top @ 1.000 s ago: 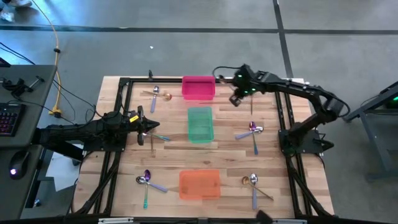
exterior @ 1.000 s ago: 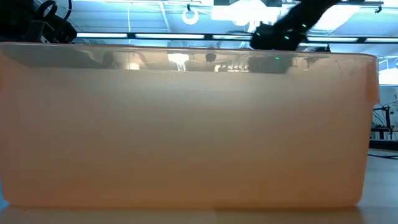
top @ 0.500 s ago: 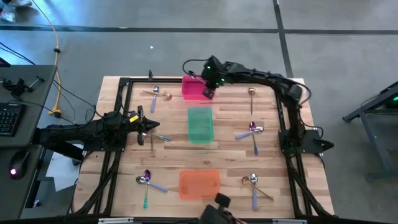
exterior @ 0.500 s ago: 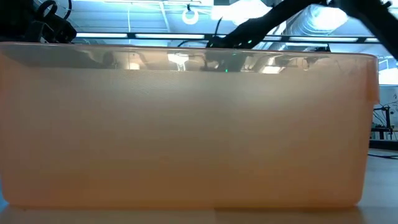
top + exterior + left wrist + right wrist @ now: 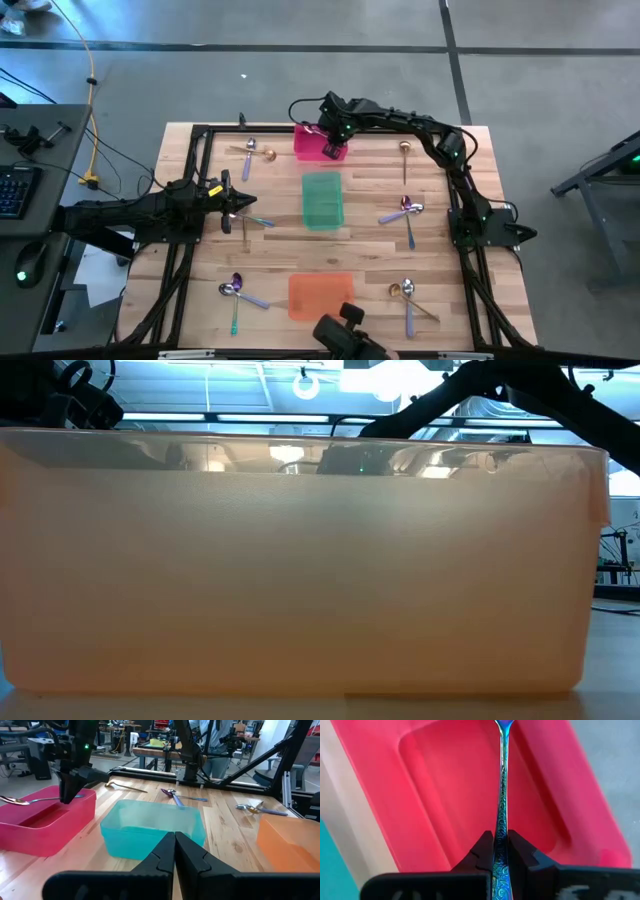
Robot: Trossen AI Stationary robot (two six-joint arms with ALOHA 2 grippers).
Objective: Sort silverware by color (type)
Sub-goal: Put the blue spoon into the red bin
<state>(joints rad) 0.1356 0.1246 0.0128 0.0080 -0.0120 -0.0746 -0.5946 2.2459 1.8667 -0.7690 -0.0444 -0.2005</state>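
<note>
While clamped on iridescent utensil (image 5: 502, 795), right end effector (image 5: 500, 851) poised over pink bin (image 5: 310, 148), likely for dropping. Left end effector (image 5: 174, 851) shut, empty, parked above surface (image 5: 380, 190).

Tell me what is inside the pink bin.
The pink bin looks bare inside. The right hand holds an iridescent utensil over it, which covers a strip of the floor. The utensil's head is in view.

A pink bin (image 5: 318, 141), a green bin (image 5: 322, 200) and an orange bin (image 5: 321, 297) sit in a line on the worktop (image 5: 280, 250).
</note>
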